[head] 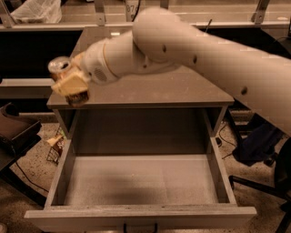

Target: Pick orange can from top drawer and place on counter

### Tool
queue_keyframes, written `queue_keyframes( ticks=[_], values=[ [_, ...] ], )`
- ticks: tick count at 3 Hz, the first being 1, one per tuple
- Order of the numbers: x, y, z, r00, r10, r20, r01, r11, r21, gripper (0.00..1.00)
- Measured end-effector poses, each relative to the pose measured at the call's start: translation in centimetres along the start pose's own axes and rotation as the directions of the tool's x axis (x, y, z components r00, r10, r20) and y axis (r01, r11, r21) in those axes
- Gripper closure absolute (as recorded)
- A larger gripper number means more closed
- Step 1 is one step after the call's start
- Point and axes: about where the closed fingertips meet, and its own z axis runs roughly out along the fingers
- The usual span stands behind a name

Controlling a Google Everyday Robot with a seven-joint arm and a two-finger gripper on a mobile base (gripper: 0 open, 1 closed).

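Note:
My gripper (70, 84) is shut on the orange can (61, 68). The can's silver top shows above my pale fingers (72, 86), and the can tilts to the upper left. I hold it in the air over the front left corner of the brown-grey counter (182, 91), well above the top drawer (141, 179). The drawer is pulled wide open and its pale bottom is bare. My white arm (204, 50) crosses the counter from the right and hides most of its far part, including the white bowl.
A crumpled wrapper (55, 148) lies on the floor left of the drawer. A dark chair (13, 132) stands at the left. Cables and a dark chair base (259, 150) are at the right. A shelf with a plastic bag (34, 11) runs behind the counter.

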Motion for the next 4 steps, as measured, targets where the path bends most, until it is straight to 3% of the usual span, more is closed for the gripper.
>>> queue_keyframes(
  ticks=[1,2,4],
  values=[
    [-2.3,-4.2,1.2,0.999,0.022,0.041,-0.024,0.999,0.038,1.0],
    [-1.9,-9.0,3.5,0.994,0.062,0.087,-0.068,0.9957,0.063,1.0],
    [4.0,-15.3,6.5,0.985,0.128,0.12,-0.141,0.9838,0.111,1.0]
  ],
)
